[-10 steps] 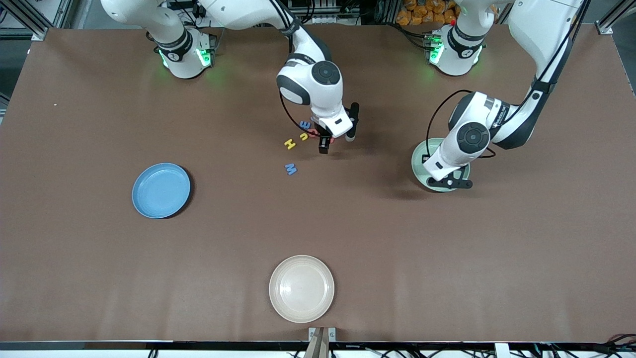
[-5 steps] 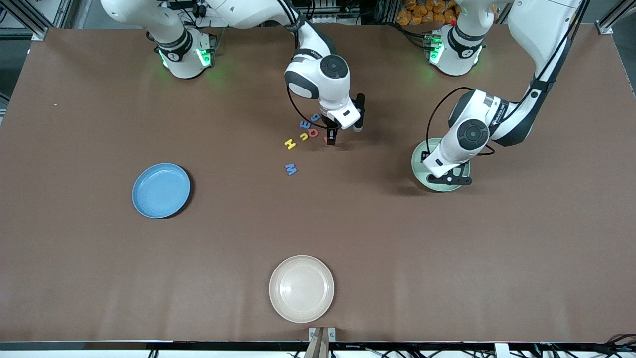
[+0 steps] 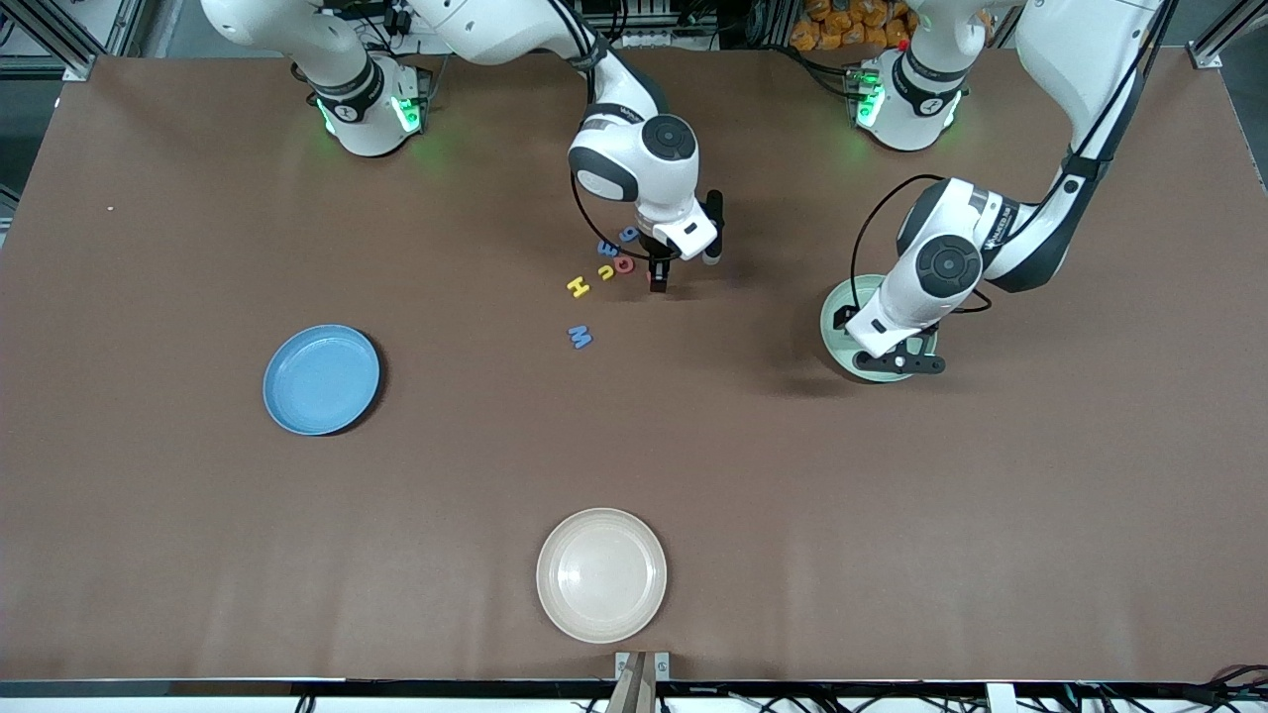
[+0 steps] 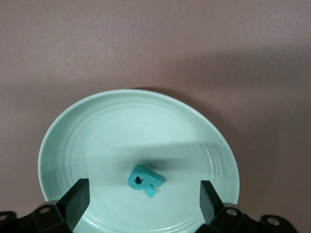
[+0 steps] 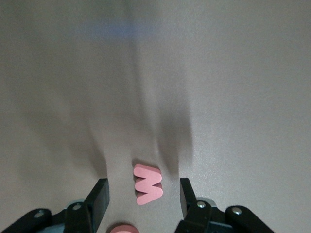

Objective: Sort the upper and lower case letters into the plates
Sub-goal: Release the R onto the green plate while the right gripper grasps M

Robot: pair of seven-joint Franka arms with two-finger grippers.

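While a teal letter (image 4: pixel 144 180) lies in the mint green plate (image 4: pixel 73 141), the other letters stay on the brown table (image 3: pixel 892 515).

The left gripper (image 4: pixel 142 200) hangs just above this plate, toward the left arm's end of the table, with its jaws wide and holding nothing. Near the table's middle, the right gripper (image 5: pixel 142 195) is low over a pink letter W (image 5: pixel 147 183), which lies between its half-open fingers (image 5: pixel 98 196) without touching them. Beside it lie a yellow H (image 3: pixel 579 287), a blue M (image 3: pixel 581 338) and a few more letters. The blue plate (image 3: pixel 321 379) sits toward the right arm's end, and a cream-white plate (image 3: pixel 601 574) is nearest to the front camera.
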